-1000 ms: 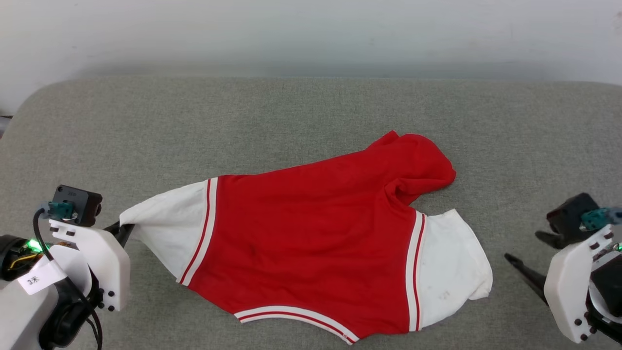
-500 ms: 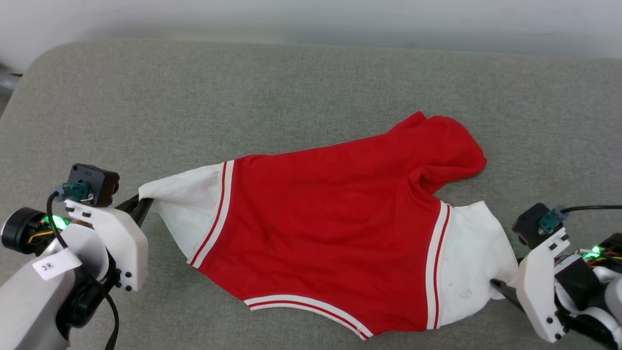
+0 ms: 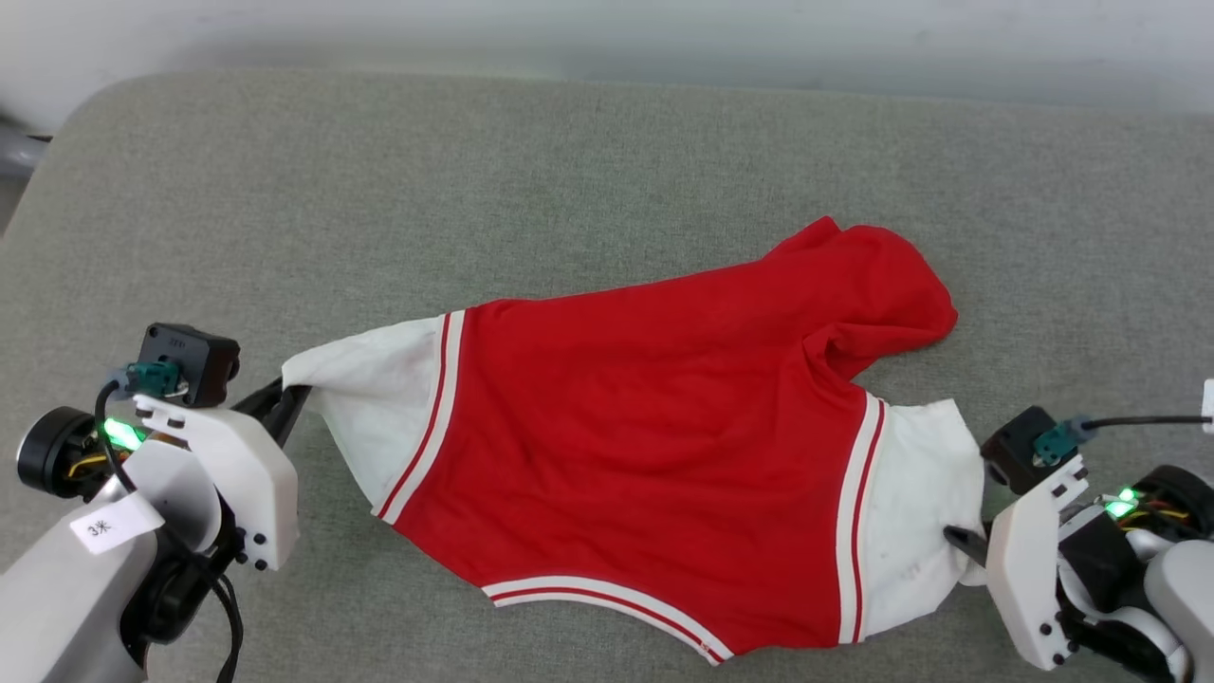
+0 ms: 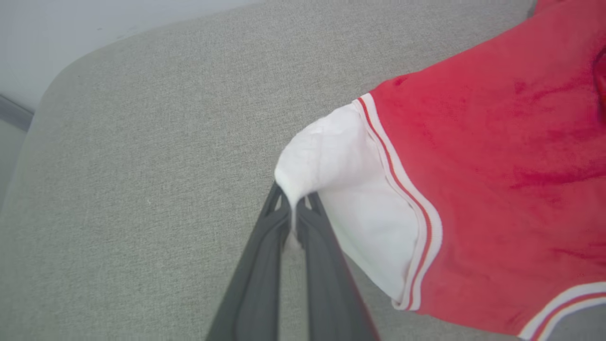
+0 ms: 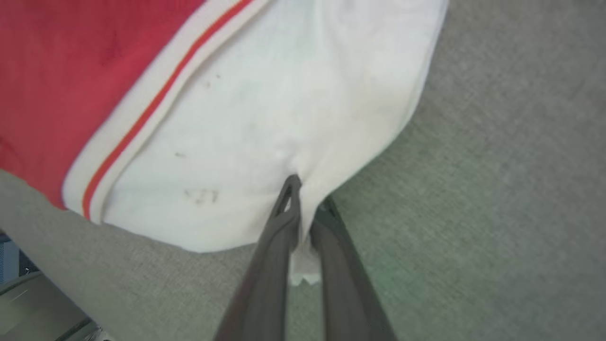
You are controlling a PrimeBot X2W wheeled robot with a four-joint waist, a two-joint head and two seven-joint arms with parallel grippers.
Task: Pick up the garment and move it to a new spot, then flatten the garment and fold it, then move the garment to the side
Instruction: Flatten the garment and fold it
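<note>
The garment, a red jersey with white short sleeves, lies spread across the middle of a grey padded surface, its length running from the robot's left to its right, with a pale wall beyond the far edge of the padding. No letters or number are visible on the side facing up. The left-hand sleeve is drawn out to a point toward the left gripper. In the left wrist view the two dark fingers stand closed together with the tip of that sleeve's white cloth pinched between them. The right-hand sleeve lies flatter, its outer edge reaching the right gripper. In the right wrist view these fingers are drawn in on the sleeve's edge, one finger above the cloth and one below, and a small tab of white fabric shows in the narrow gap between them. A few small dark specks mark this sleeve near the grip. Red-and-white striped trim borders each sleeve where it meets the red body, and a curved striped band runs along the garment's near edge. The red body is mostly flat and in contact with the padding, with light creasing. At its far right corner the cloth is bunched into a raised, folded lump that overhangs a dark crease. The right gripper sits low, close to the surface, and the left one is higher, both at the near side, well apart, with the garment stretched between them.
</note>
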